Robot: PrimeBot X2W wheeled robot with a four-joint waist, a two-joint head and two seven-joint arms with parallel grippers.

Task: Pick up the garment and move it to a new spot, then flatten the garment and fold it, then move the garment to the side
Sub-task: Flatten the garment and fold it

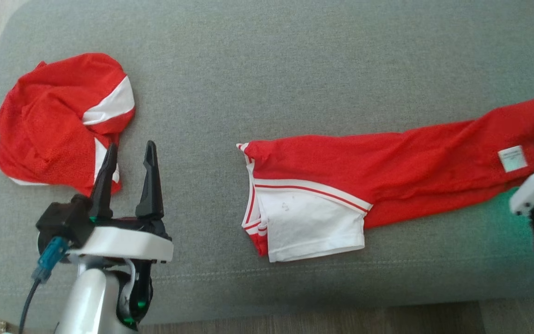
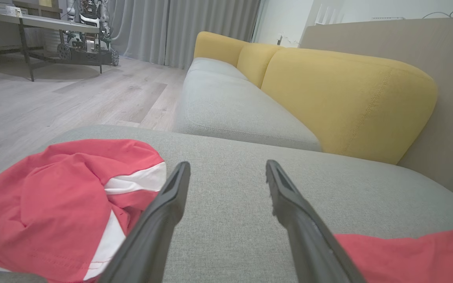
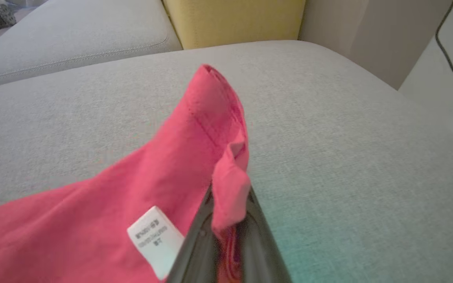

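Since the right end effector [image 3: 228, 196], at frame right, clamped only an edge of the garment [image 1: 387, 171], lifting risked slippage; the left end effector [image 1: 130, 146] gaped empty.

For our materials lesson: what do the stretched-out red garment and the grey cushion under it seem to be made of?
Red garment: probably thin synthetic fabric, matte; a smooth, fine texture shows. Grey cushion: woven upholstery fabric, matte; heathered flecks, stitched seam.

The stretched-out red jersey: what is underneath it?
The red jersey lies on a grey sofa cushion, which shows all around it. The patch directly beneath is covered, so anything there cannot be seen. Its right end is pinched between the right fingers.
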